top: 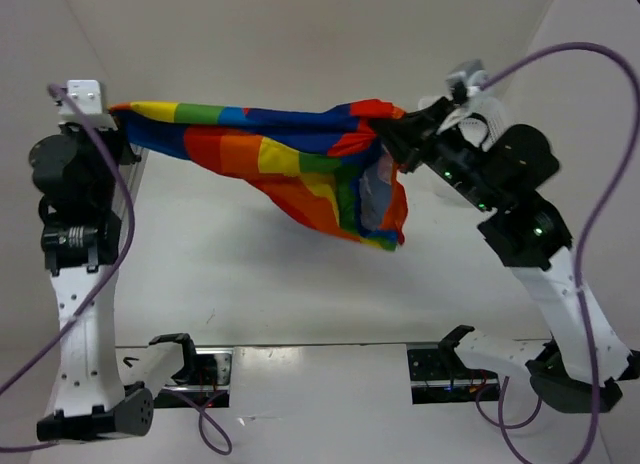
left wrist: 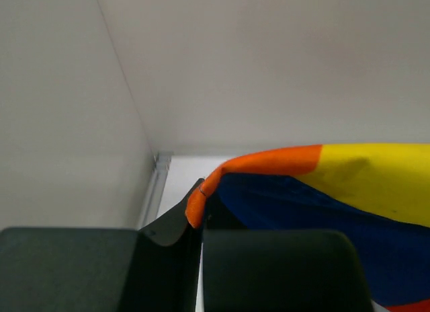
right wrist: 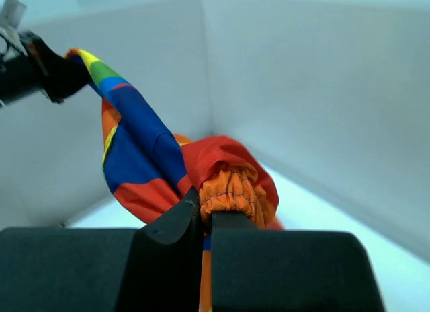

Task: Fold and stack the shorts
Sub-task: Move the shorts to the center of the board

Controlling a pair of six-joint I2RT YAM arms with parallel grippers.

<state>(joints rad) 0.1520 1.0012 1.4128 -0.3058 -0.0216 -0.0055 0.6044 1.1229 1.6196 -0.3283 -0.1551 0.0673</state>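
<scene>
The rainbow-striped shorts (top: 290, 154) hang in the air, stretched between both arms above the table. My left gripper (top: 118, 112) is shut on their far left corner, where an orange hem (left wrist: 196, 203) pokes out between the black fingers (left wrist: 171, 221). My right gripper (top: 398, 134) is shut on the bunched orange waistband (right wrist: 232, 191) at the right end. From there a loose part of the shorts (top: 375, 209) sags down toward the table. In the right wrist view the blue and red cloth (right wrist: 138, 147) runs off to the left gripper (right wrist: 40, 73).
White walls close in the table at the back and on both sides. The white table top (top: 300, 284) lies below the hanging cloth. Purple cables (top: 590, 224) loop round both arms, and two black mounts (top: 190, 364) sit at the near edge.
</scene>
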